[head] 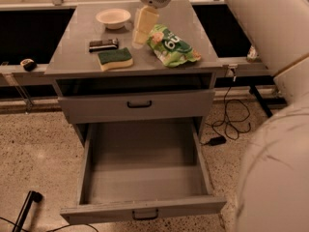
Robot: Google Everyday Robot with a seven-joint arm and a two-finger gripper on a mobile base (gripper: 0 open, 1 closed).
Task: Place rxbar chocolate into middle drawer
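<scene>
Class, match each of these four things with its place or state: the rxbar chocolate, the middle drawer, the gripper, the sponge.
Things:
1 rxbar chocolate
2 middle drawer
3 gripper
4 sponge

Places or states:
A open, beneath the shut drawer
B over the cabinet top, between the bowl and the green bag
C green-topped, nearest the front edge
D dark, lying just behind the sponge

Pairs: 1-D; 2-A; 3-B; 4-C.
</scene>
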